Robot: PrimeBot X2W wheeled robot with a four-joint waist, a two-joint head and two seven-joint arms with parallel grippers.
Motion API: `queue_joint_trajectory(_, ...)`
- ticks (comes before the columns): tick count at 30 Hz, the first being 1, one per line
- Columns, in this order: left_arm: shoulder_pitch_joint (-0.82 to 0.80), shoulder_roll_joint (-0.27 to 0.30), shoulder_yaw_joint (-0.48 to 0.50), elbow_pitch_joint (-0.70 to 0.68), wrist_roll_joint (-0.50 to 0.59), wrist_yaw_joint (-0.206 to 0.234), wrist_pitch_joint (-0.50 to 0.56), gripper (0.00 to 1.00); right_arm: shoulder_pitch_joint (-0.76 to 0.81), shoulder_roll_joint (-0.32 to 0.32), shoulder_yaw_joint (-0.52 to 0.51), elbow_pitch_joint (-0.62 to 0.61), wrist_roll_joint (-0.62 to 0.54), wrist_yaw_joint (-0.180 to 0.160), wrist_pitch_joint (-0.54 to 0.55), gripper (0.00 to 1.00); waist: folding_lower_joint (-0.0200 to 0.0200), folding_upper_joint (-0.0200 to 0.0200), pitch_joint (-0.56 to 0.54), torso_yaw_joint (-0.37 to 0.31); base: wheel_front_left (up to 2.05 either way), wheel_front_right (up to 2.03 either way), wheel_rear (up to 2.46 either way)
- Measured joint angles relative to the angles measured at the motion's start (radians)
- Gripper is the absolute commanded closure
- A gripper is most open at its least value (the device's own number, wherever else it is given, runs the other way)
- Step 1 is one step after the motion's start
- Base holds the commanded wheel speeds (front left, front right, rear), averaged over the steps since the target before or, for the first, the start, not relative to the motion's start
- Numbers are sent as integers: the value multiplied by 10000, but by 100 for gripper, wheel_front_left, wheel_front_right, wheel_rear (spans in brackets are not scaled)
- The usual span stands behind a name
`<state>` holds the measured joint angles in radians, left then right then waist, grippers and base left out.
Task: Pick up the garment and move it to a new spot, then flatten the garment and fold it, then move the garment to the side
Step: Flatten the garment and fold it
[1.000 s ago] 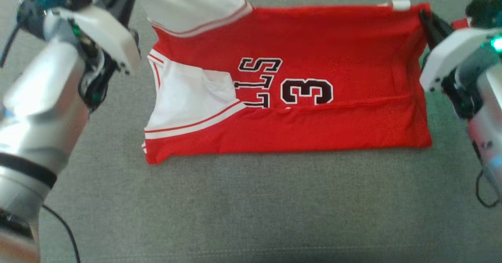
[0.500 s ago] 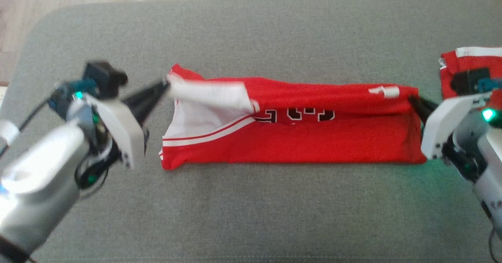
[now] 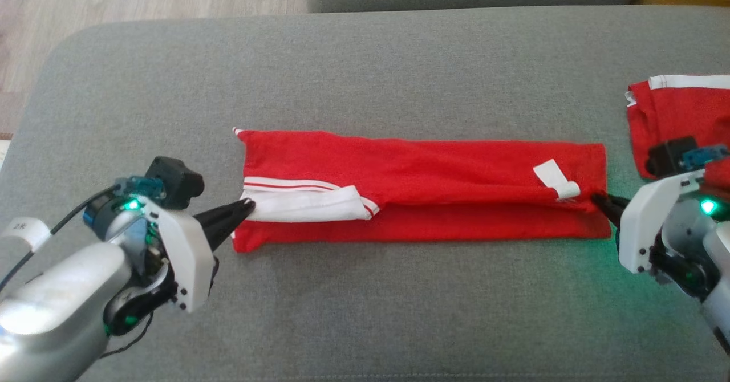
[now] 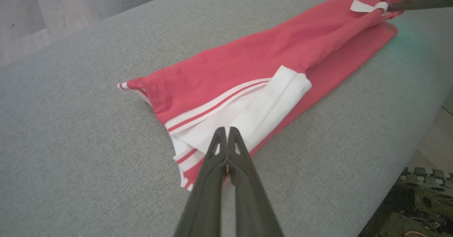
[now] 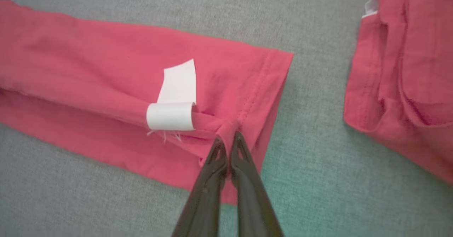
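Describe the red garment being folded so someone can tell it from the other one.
On the big grey cushion, look at the middle: a long, narrow red garment lies folded lengthwise. Unlike the second red garment at the cushion's right edge, its ends are pinched by the left gripper and right gripper, and a white tag curls near its right end.

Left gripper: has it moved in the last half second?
Yes. The left gripper, shut on the jersey, has come nearer the robot, away from the back edge of the cushion.
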<state>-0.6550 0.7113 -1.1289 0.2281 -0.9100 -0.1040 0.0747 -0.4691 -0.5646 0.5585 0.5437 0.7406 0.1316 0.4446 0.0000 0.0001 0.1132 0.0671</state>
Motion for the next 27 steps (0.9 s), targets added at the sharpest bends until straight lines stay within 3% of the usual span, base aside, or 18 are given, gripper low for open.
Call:
queue_joint_trajectory(9, 92, 128, -12, -92, -190, 261, 138, 100, 314, -165, -186, -497, -31, 0, 579, 100, 0, 0, -39, -124, 0, 0, 0)
queue_joint_trajectory(10, 144, 130, -25, -111, -238, 259, 219, 100, 314, -163, -207, -539, -31, 0, 594, 24, 0, 0, -53, -142, 0, 0, 0)
queue_joint_trajectory(11, 198, 130, -61, -121, -313, 259, 320, 100, 316, -159, -236, -571, -29, 0, 671, 0, 0, 0, -78, -158, 0, 0, 0)
queue_joint_trajectory(12, 250, 130, -115, -134, -451, 259, 504, 54, 328, -151, -265, -604, -27, 0, 750, 0, 0, 0, -112, -173, 0, 0, 0)
queue_joint_trajectory(13, 318, 146, -186, -171, -525, 261, 612, 0, 369, -151, -305, -673, -12, 0, 786, 0, 0, 0, -154, -185, 0, 0, 0)
queue_joint_trajectory(20, 588, 364, 163, -587, -527, 1043, -111, 0, 1017, -199, -980, -1344, 295, 0, 1051, 0, 0, 0, -504, -289, 0, 0, 0)
queue_joint_trajectory(24, 696, 303, 1022, -617, -652, 1939, -1465, 0, 1028, -84, -1962, -1847, 316, 0, 280, 0, 0, 0, -722, -359, 0, 0, 0)
queue_joint_trajectory(27, 1075, 12, 1755, -616, -1103, 2546, -2491, 0, 1064, 539, -2849, -2096, 48, 0, -771, 0, 0, 0, -860, -415, 0, 0, 0)
